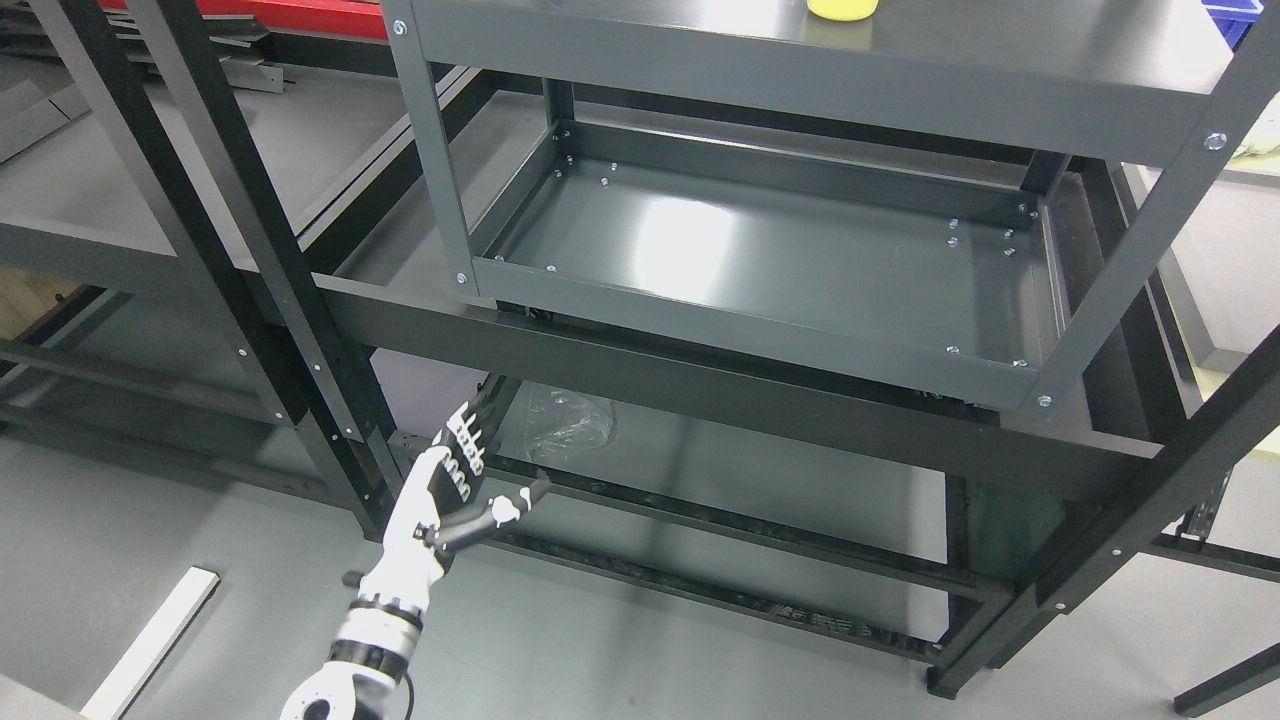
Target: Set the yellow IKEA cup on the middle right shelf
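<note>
The yellow cup [843,8], cut off by the frame, sits on the top shelf [1000,60] near its front edge. The left hand [462,480] hangs low, fingers spread, empty. Risk: the long upward reach probably clips the shelf's front rail [760,330].

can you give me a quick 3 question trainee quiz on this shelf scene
1. True or false: the left hand holds the cup.
2. Where is the cup? A) upper shelf B) tray below C) floor
3. Fill in: the left hand's fingers are ____.

Key: 1 false. 2 A, on the upper shelf at the top edge of the view; the tray below holds nothing. 3 open.
</note>
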Controlling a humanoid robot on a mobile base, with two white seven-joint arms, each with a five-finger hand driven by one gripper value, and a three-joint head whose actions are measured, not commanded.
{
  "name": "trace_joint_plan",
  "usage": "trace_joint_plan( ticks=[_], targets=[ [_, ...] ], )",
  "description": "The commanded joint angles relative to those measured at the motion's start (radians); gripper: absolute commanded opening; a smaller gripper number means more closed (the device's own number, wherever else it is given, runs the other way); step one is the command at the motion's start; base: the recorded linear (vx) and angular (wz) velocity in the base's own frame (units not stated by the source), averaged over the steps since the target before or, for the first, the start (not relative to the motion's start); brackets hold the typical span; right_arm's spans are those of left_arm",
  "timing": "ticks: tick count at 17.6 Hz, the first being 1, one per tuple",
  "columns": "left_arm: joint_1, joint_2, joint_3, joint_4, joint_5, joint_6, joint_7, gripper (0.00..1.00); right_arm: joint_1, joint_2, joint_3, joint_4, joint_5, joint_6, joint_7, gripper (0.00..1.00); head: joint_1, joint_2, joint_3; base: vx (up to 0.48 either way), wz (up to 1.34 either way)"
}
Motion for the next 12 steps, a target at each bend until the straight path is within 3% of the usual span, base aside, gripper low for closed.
trace_joint_plan(
  ticks=[1, 12],
  targets=[
    [-0.041, -0.071, 0.022, -0.082, -0.001, 0.011, -0.003, 0.98, 0.014, -0.017, 0.017, 0.0, -0.025, 0.0, 0.0, 0.99, 0.0, 0.0, 0.0, 0.0, 0.0],
    [-0.038, -0.077, 0.023, -0.078, -0.002, 0.012, -0.001, 0.98, 0.014, -0.017, 0.017, 0.0, -0.025, 0.0, 0.0, 0.99, 0.0, 0.0, 0.0, 0.0, 0.0]
  ],
)
